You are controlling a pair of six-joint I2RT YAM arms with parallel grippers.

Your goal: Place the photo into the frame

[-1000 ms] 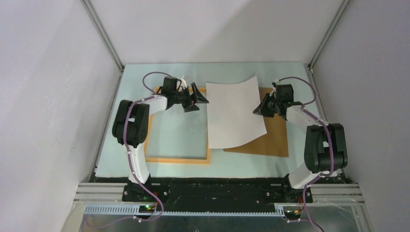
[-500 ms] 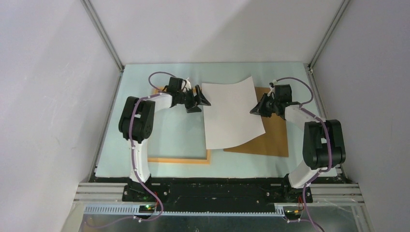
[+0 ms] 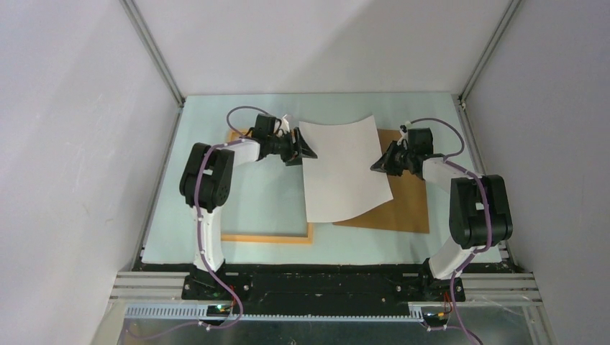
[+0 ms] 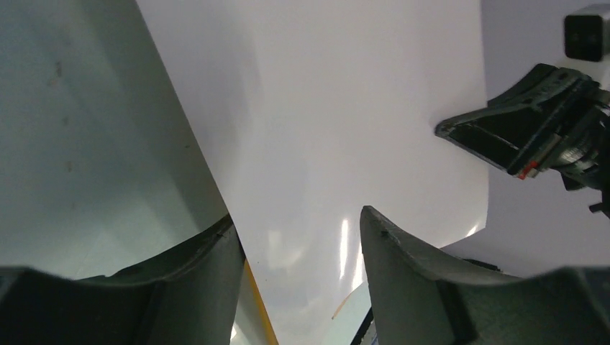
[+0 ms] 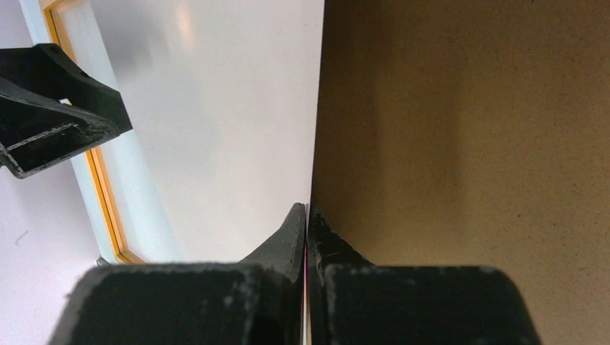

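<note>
**One-tool hold.** The photo [image 3: 344, 169], white back up and bowed, hangs between the tools at bench [image 3: 324, 248] centre. The right tool [image 3: 377, 164] is pinched tight on its 3 o'clock edge. The left tool [image 3: 305, 148] straddles the 9 o'clock edge, jaws apart, not yet gripping.

Best practice: close squarely on the border, keep the sheet level, then carry it toward 9 o'clock over the frame [image 3: 266, 236]. The frame's 3 o'clock rail lies partly under the sheet, and the board [image 3: 406, 208] lies at 3 o'clock.
</note>
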